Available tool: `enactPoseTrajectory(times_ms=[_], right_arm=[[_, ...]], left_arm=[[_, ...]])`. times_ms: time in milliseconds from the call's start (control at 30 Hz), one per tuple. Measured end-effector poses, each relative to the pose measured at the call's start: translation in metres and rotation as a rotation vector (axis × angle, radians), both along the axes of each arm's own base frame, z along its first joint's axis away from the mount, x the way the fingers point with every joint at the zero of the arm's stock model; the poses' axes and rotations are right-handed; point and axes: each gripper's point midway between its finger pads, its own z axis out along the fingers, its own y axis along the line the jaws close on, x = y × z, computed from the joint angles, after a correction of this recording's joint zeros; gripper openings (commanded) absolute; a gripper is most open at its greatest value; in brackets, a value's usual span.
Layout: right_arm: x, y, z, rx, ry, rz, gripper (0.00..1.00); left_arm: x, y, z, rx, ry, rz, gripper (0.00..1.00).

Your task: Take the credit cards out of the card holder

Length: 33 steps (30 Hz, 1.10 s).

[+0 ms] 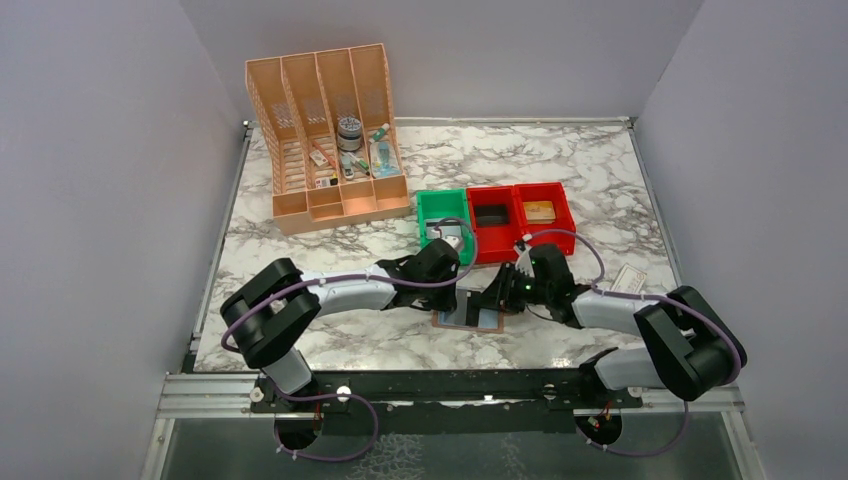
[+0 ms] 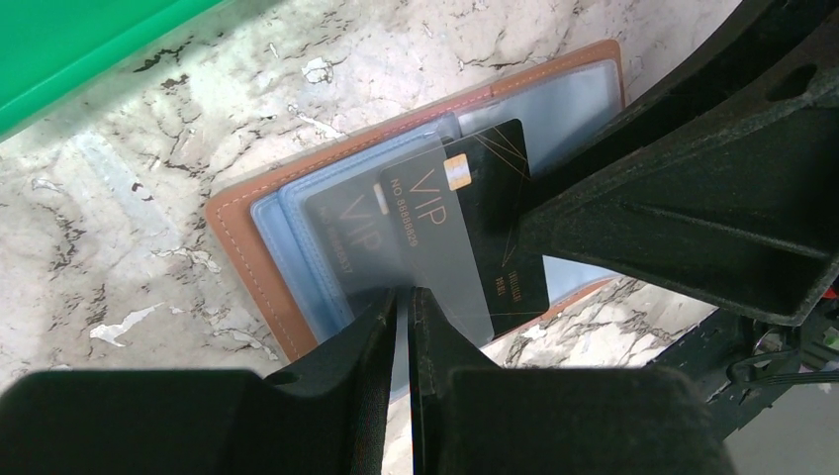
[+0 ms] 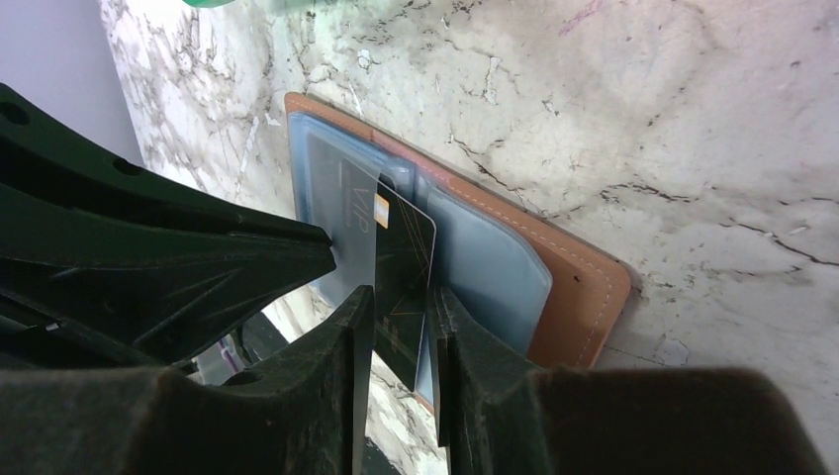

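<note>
lying open on the marble table (image 2: pixel 129 198) near its front edge, the card holder (image 2: pixel 252 247) has bare marble around it, with the green bin (image 2: pixel 79 49) near behind. one black vip card (image 2: pixel 485 198) tilts up, half out of its pocket and loose between the right gripper's fingers, while the left gripper (image 2: pixel 403 297) is pinched together on the holder's clear sleeve. a second card (image 2: pixel 341 233) shows dimly under the plastic, its lower end hidden.

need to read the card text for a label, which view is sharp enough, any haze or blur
Left wrist: black card sharp, VIP readable through the hazy clear sleeve of the card holder; left gripper dark and soft up close. Right wrist: card foreshortened, print faint. Top external: evenly lit, card too small to read.
</note>
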Motion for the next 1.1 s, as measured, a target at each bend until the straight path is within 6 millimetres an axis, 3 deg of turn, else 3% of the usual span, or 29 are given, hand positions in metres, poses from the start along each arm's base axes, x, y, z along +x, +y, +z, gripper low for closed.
enactPoseTrajectory(times_ms=[400, 1100], right_arm=[[-0.018, -0.002, 0.0, 0.14, 0.03, -0.081, 0.25], [-0.013, 0.006, -0.001, 0.231, 0.04, -0.068, 0.18]], left_arm=[[-0.001, -0.006, -0.002, -0.016, 0.001, -0.004, 0.12], [-0.001, -0.004, -0.002, -0.006, 0.007, 0.012, 0.11]])
